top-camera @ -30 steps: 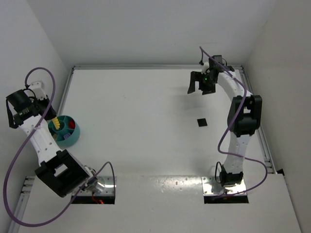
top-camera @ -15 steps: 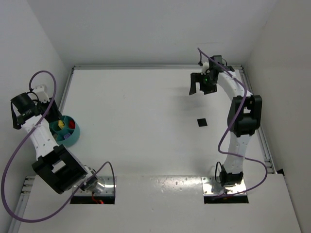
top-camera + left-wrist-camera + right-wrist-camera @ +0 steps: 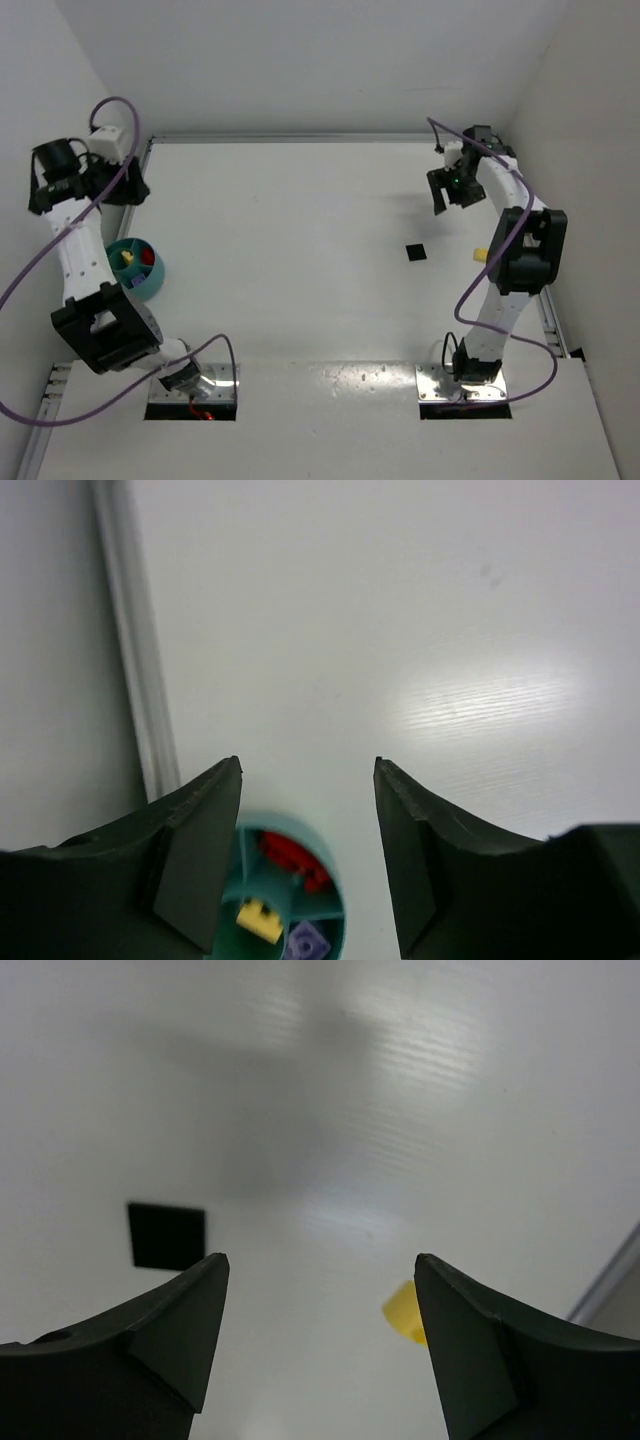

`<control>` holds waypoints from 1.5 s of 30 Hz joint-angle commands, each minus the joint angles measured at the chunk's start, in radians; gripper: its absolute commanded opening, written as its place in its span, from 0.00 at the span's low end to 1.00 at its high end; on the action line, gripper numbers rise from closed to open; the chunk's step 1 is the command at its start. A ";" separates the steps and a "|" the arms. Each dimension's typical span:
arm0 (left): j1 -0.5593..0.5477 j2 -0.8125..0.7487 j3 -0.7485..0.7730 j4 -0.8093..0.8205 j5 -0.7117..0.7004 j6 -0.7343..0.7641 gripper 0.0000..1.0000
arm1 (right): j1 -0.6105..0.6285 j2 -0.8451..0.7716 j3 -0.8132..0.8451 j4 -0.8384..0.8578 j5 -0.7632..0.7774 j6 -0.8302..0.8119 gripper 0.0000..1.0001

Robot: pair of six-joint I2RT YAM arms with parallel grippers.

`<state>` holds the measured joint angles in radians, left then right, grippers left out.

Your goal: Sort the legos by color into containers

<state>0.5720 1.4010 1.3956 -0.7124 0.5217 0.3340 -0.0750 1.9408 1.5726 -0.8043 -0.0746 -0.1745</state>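
Now, bowl (image 3: pixel 152 285): teal, divided; on the tabletop (image 3: pixel 300 220) at its left edge, beside the left arm
Sorted legos: red lego (image 3: pixel 290 855), yellow lego (image 3: pixel 258 918) and purple lego (image 3: pixel 308 942) in the bowl; each colour in its own compartment
Stray lego (image 3: pixel 403 1312): yellow; on the tabletop near the right rail (image 3: pixel 610 1280); right of a black square (image 3: pixel 166 1235), apart from it
Left gripper (image 3: pixel 308 770): raised, beyond the bowl; jaws apart, nothing between them
Right gripper (image 3: pixel 320 1265): low over the far right tabletop; jaws apart, empty; stray lego seen by the right jaw, square by the left
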 commanded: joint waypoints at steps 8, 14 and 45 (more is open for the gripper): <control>-0.512 0.240 0.210 -0.189 0.161 0.171 0.62 | -0.222 -0.209 -0.158 -0.208 0.042 -0.608 0.82; -0.623 0.334 0.298 -0.190 0.202 0.161 0.63 | -0.295 -0.163 -0.166 -0.242 -0.033 -0.842 0.89; -0.776 0.303 0.258 -0.082 0.032 -0.007 0.63 | -0.345 0.063 -0.276 -0.115 -0.186 -1.356 0.75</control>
<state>-0.1879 1.7248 1.6131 -0.8196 0.5671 0.3378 -0.4038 2.0083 1.3136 -1.0012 -0.2005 -1.5036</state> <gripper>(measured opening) 0.634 0.760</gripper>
